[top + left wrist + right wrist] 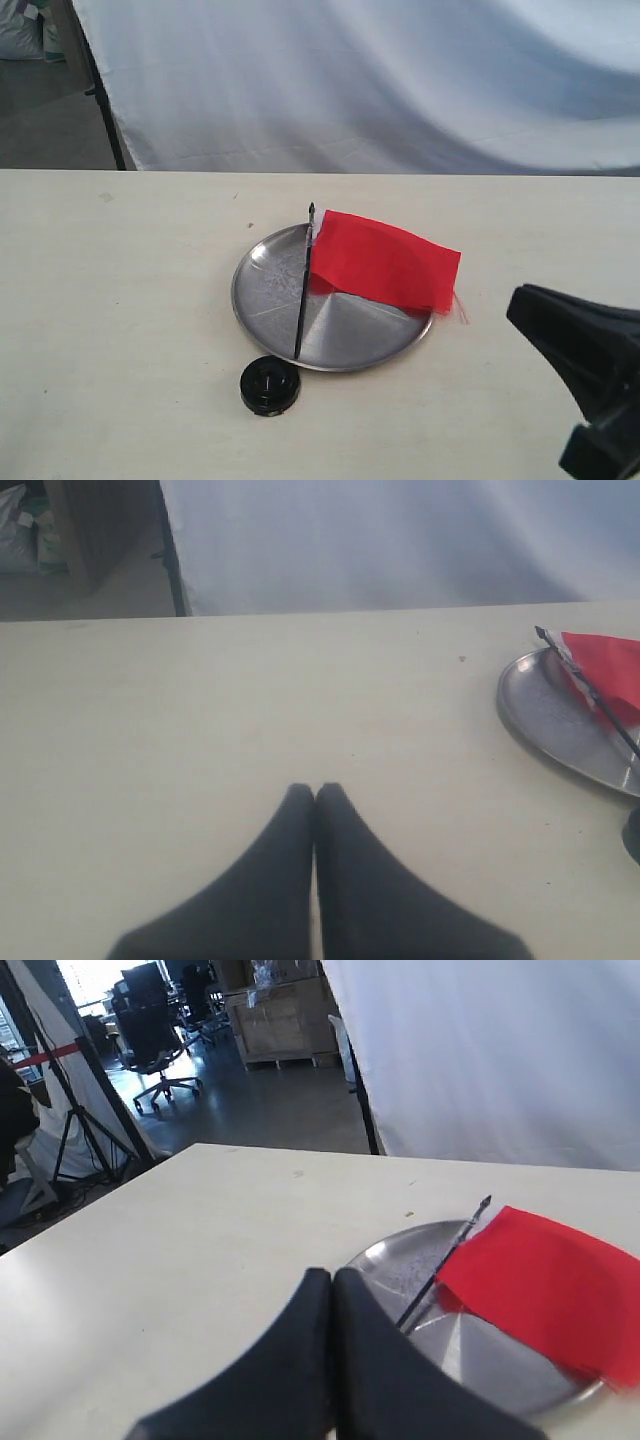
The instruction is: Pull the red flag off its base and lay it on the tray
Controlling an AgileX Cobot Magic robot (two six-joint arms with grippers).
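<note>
Seemingly the job is drawing to its end. The red flag [385,262] is lying on the tray [262,300], out of the base [269,386], which is sitting empty on the table [120,320] just beside the tray's near rim. The pole [303,300] is resting across the tray, with its pointed tip reaching just past the far rim and its foot ending at the near rim, close to the base. Whether foot and base are touching I cannot tell. The red cloth is spreading over the right part of the tray, and its outer edge, with a few frayed threads, is hanging past the rim over the table. Judging from this, both the pulling off and the laying down are looking done. Nothing of the task itself is appearing to be left, except perhaps for the arms to draw clear.

The left fingers [290,820] are pressing together tip to tip, clenched with nothing between them, and hovering above the table well apart from the tray. The right fingers [355,1305] are likewise pressing against each other, empty, and pointing toward the tray from near its edge. As far as the right wrist view shows, they are touching neither flag nor tray. In the exterior view the right arm's dark bulk is showing at the lower right, apart from the cloth.
</note>
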